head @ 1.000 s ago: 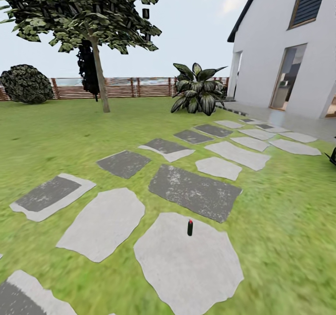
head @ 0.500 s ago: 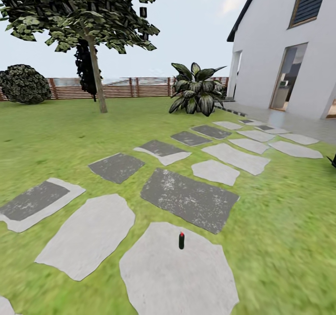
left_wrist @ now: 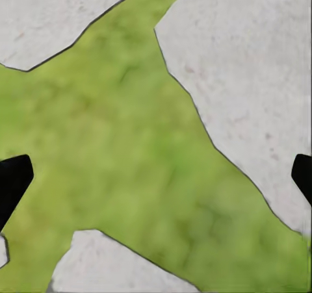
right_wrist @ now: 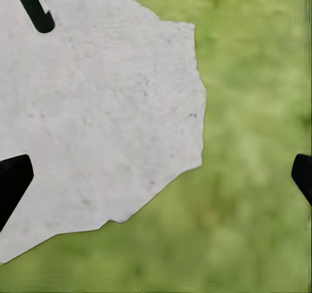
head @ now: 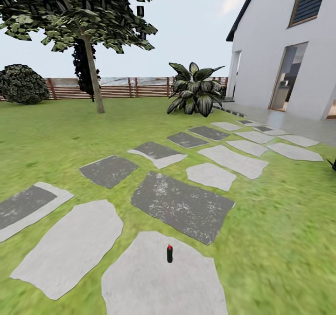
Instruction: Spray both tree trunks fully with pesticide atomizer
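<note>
The pesticide atomizer (head: 169, 253), a small dark bottle with a red top, stands upright on a pale stone slab (head: 140, 287) low in the head view. In the right wrist view it appears as a dark rod (right_wrist: 32, 7) on that same slab (right_wrist: 97, 124), off to one side of my right gripper (right_wrist: 156, 179), which is open and holds nothing. Over grass between pale slabs, my left gripper (left_wrist: 156, 176) is open and holds nothing. One tree (head: 93, 79) with a bare grey-brown trunk and blocky leaves rises at the far left of the lawn.
Grey and pale stepping stones (head: 182, 205) run across the lawn toward the white house (head: 280, 49) at right. A broad-leaved plant (head: 193, 93), a round bush (head: 21, 84), a dark columnar tree (head: 83, 68) and a slat fence (head: 126, 86) line the back.
The whole head view has shifted as the camera moved forward. The atomizer now sits lower and further left in the picture, and looks closer.
</note>
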Motion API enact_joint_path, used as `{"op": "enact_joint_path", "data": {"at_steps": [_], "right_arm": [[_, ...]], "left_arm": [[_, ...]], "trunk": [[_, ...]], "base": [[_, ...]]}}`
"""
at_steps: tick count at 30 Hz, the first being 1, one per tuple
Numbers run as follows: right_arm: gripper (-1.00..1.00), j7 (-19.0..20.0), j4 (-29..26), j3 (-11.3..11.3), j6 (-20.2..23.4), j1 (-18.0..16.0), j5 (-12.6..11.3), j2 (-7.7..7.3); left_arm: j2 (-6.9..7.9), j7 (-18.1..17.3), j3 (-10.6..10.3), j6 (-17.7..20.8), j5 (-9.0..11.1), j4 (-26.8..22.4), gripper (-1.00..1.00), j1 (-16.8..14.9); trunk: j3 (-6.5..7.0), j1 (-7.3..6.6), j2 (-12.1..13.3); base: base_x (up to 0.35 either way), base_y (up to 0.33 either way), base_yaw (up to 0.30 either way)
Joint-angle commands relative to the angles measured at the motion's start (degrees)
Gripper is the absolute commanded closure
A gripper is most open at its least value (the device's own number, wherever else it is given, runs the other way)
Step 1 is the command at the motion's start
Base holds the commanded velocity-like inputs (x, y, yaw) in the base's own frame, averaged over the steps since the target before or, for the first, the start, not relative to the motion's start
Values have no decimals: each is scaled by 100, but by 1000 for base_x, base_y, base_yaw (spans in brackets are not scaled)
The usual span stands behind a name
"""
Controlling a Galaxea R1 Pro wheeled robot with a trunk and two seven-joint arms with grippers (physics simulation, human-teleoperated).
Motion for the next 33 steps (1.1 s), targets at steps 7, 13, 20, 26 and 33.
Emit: {"op": "enact_joint_path", "data": {"at_steps": [7,13,20,26,33], "right_arm": [[-100,3,0,2,-19,-3,4,0],[-100,2,-2,2,-19,-3,4,0],[-100,2,-2,-4,-19,-3,4,0],[-100,2,-3,-7,-19,-3,4,0],[-100,2,-3,-7,-19,-3,4,0]], "left_arm": [[7,1,5,-18,41,2,-100,-3],[10,2,14,-18,41,0,-100,-3],[8,1,7,-18,41,2,-100,-3],[8,2,6,-18,41,2,-100,-3],[8,1,6,-18,41,-2,-100,-3]], "trunk": [[-5,1,-2],[-5,1,-2],[-5,1,-2],[-5,1,-2],[-5,1,-2]], "base": [[233,-251,0],[228,-258,24],[217,-267,237],[214,-269,274],[207,-271,218]]}}
